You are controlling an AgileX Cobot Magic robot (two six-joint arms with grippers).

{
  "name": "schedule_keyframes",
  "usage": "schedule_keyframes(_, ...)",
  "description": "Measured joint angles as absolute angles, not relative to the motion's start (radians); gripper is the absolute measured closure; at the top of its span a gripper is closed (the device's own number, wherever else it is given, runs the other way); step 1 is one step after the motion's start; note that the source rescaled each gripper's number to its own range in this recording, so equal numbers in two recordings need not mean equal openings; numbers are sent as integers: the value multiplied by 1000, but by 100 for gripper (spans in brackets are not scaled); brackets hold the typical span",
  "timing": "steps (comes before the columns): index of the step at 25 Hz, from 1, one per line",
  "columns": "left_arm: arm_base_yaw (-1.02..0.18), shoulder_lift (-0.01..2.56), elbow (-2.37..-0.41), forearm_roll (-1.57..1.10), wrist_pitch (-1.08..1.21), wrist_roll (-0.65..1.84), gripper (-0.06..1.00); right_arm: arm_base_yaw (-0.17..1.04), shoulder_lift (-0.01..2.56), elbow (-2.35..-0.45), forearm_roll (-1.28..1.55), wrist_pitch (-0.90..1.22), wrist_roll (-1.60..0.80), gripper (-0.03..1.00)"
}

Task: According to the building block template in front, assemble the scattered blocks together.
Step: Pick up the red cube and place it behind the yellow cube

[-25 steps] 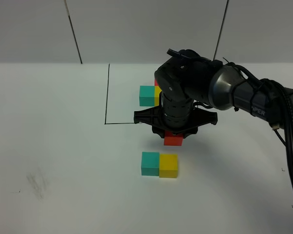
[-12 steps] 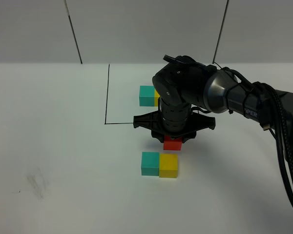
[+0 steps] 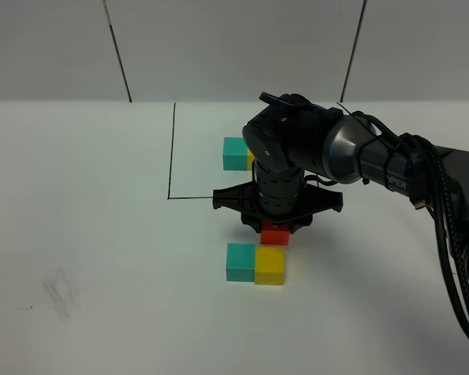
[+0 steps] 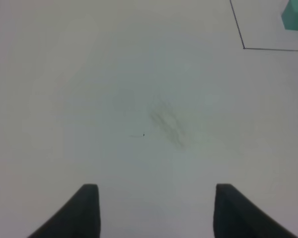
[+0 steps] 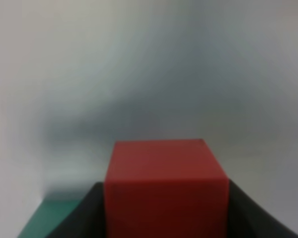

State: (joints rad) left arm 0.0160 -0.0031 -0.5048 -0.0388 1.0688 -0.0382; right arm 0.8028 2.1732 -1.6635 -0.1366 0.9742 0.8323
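Observation:
My right gripper (image 3: 275, 228) is shut on the red cube (image 3: 275, 235), holding it low just behind the yellow cube (image 3: 270, 266). The teal cube (image 3: 240, 262) sits joined to the yellow one's left side. In the right wrist view the red cube (image 5: 164, 188) fills the space between the dark fingers, with a teal corner (image 5: 39, 220) beside it. The building block template (image 3: 234, 153) lies farther back inside the black frame line (image 3: 172, 148), mostly hidden by the arm. My left gripper (image 4: 154, 210) hangs open over bare table, outside the exterior view.
The white table (image 3: 86, 234) carries a faint grey smudge (image 3: 59, 293) at the front left, which the left wrist view also catches as a smudge (image 4: 166, 121). Two dark seams run up the back wall. The right arm's cables (image 3: 453, 258) trail along the right side.
The right gripper has come down and toward the front with the red cube, closing the gap to the yellow cube. The left gripper has not moved.

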Motion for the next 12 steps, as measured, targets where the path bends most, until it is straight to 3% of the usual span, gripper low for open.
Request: schedule_keyframes(12, 16, -3, -505, -39, 1069, -38, 78, 803, 2174, -1663, -124, 982, 828, 96)
